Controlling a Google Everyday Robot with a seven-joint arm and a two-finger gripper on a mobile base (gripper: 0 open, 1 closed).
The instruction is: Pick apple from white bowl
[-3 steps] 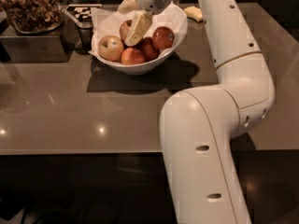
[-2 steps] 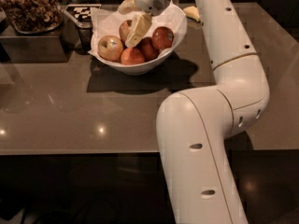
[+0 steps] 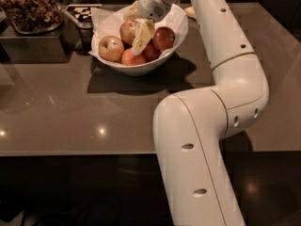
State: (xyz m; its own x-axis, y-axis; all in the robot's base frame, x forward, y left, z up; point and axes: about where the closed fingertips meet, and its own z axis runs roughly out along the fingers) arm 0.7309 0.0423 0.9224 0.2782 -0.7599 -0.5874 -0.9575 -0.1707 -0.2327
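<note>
The white bowl with a white paper lining stands on the dark table at the upper middle. It holds several apples. The dull red mottled apple lies at the back of the bowl. A paler yellow-green apple lies left of it, and red-orange apples lie right and in front. My gripper reaches down into the bowl from the upper right. It is open, with one cream finger right beside the mottled apple on its right and the other above and behind it.
A dark container of brown dried pieces stands at the back left. A checkered marker lies left of the bowl. A yellow object lies behind my arm. My white arm covers the right middle; the table's front edge runs below.
The gripper has moved a little lower into the bowl, and its finger now lies further down beside the mottled apple. The arm's elbow has shifted slightly. The apples have not moved.
</note>
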